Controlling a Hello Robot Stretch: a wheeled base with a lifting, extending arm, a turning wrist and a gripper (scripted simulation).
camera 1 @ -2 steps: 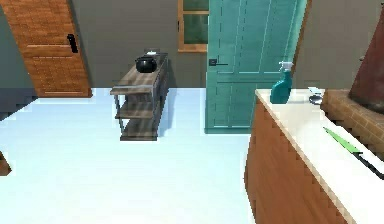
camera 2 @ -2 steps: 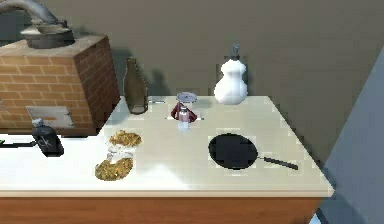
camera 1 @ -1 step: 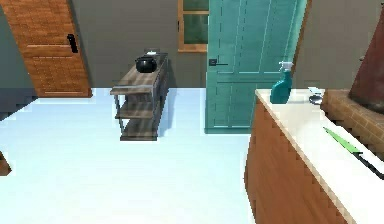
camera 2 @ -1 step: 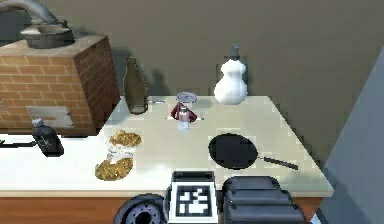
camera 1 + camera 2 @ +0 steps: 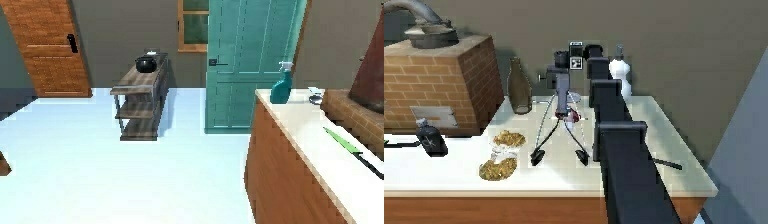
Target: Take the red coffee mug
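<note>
In the arm side view my arm (image 5: 616,140) reaches out over a cream countertop (image 5: 444,175). The gripper (image 5: 562,157) hangs past the arm's two white marker squares, with its thin fingers (image 5: 540,142) pointing down toward the counter. A small red thing (image 5: 570,117) with a pale edge sits on the counter right behind the gripper's body. Its shape is too small to make out as a mug. I cannot tell whether the gripper holds anything.
On the counter stand a brick block (image 5: 439,85), a brown bottle (image 5: 517,88), a white bottle (image 5: 620,68), a dark object (image 5: 429,140) and brown crumbly lumps (image 5: 499,165). The forward view has a teal spray bottle (image 5: 281,82), a teal door (image 5: 250,60) and a shelf (image 5: 140,100).
</note>
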